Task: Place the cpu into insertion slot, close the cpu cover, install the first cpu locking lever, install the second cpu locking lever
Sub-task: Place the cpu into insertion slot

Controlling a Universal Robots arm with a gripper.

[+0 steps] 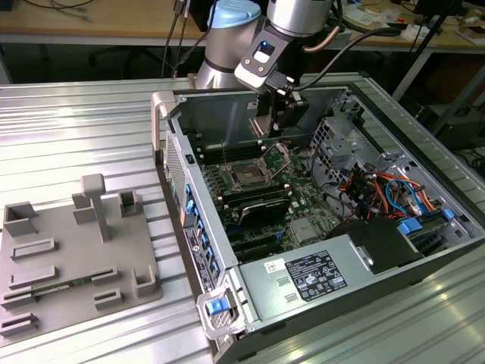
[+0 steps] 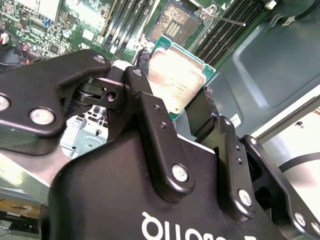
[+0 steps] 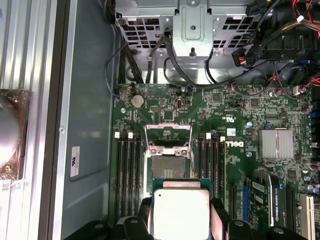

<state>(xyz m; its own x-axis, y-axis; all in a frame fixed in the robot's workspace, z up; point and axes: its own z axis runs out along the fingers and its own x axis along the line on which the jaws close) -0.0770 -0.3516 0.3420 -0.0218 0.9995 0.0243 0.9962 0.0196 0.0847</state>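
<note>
My gripper (image 3: 180,222) is shut on the cpu (image 3: 180,212), a flat square chip with a silver-grey top on a green edge, its black fingers (image 2: 150,100) pressing two opposite sides. In the second wrist view the cpu (image 2: 176,82) hangs above the motherboard, apart from the insertion slot (image 2: 175,22). The insertion slot (image 3: 167,167) lies bare, dark inside a silver rim. The cpu cover (image 3: 167,136) stands swung open at the slot's far edge. In the exterior view the gripper (image 1: 274,125) hovers inside the open case, just above the insertion slot (image 1: 247,173) and the raised cpu cover (image 1: 280,155).
Black memory slots (image 3: 129,170) flank the socket on both sides. A pale finned heat sink (image 3: 276,144) sits nearby on the board. Cable bundles (image 1: 379,189) and a power supply (image 1: 318,273) fill the case's near end. A grey fixture plate (image 1: 68,250) lies at the exterior view's left.
</note>
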